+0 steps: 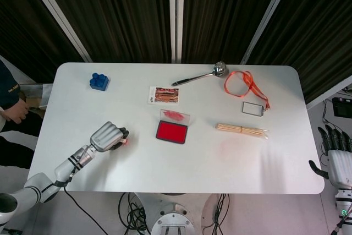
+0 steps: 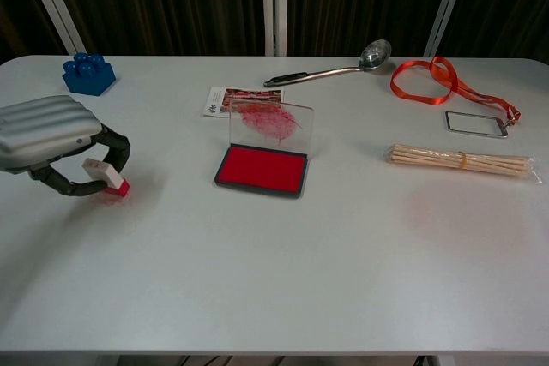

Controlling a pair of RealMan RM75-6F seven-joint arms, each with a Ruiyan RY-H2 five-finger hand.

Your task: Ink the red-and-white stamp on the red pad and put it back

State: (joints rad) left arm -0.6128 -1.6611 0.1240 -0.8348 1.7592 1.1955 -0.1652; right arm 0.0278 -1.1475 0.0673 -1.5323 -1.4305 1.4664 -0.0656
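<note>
Pickup step: left robot hand (image 2: 51, 139) pinches the red-and-white stamp (image 2: 106, 178), tilted, low over the worktop (image 2: 274, 263). Next move calls for carrying it rightward to the red pad (image 2: 261, 170).

Table (image 2: 283, 280) looks like matt white laminate, pretty smooth. Ladle (image 2: 330, 67) is shiny metal, the left hand (image 2: 43, 135) has a ribbed silvery shell, sticks (image 2: 459, 160) are pale wood in clear glossy wrap, the lanyard (image 2: 425, 81) is orange cloth.
</note>
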